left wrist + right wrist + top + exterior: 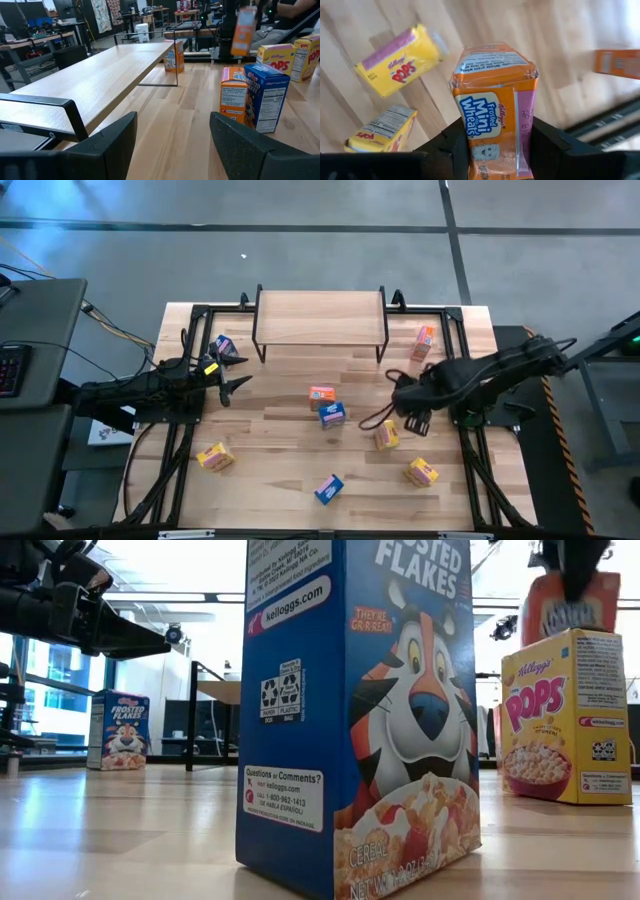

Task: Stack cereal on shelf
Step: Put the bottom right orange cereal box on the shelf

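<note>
Right gripper point(492, 145) clamps Frosted Mini Wheats box point(492, 100) near table's right edge; light, crushable cardboard, grip flat sides. Left gripper point(172, 137) open near left edge.

Bright windows behind the big blue Frosted Flakes box point(355, 710) wash the low view's background white, leaving the desk point(120, 830) glossy with reflected glare. The orange box point(243, 30) seen from the left wrist is motion-blurred; overhead light is even, shadows soft
</note>
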